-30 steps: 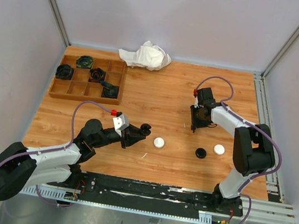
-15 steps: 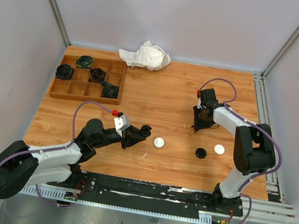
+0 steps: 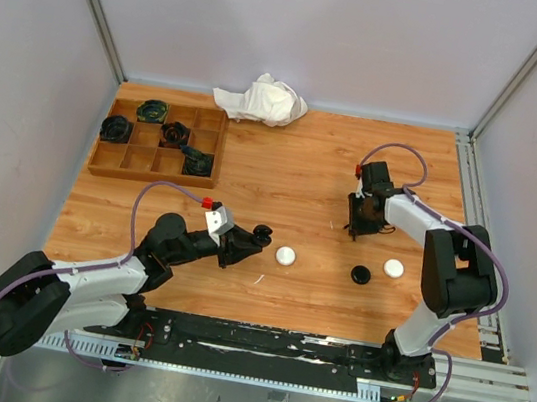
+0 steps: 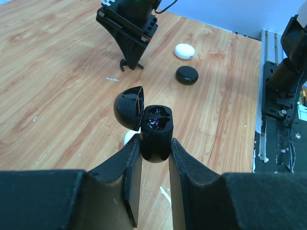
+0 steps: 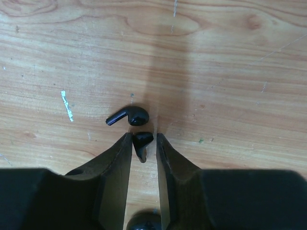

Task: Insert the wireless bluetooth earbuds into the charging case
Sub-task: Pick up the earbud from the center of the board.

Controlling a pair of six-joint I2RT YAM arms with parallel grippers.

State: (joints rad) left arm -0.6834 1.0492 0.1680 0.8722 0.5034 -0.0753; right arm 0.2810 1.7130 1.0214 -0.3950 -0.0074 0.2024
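My left gripper (image 4: 154, 143) is shut on the black charging case (image 4: 156, 136), held well above the table with its lid (image 4: 128, 108) swung open to the left and both sockets facing up. In the top view this case (image 3: 262, 232) is left of centre, at the left gripper (image 3: 248, 241). My right gripper (image 5: 144, 135) points down at the table, closing on a black earbud (image 5: 142, 140) with its stem toward the camera. A second black earbud (image 5: 129, 116) lies flat on the wood just beyond the fingertips. From above, the right gripper (image 3: 353, 228) is right of centre.
A closed white case (image 3: 285, 255) lies beside the held one. A black puck case (image 3: 361, 274) and a white one (image 3: 394, 268) sit near the right arm. A thin white sliver (image 3: 259, 279) lies near the front. A wooden compartment tray (image 3: 103, 168) and a white cloth (image 3: 261, 99) are at the back.
The right gripper has shifted slightly to the right and toward the near edge. The left arm and its case have not moved.
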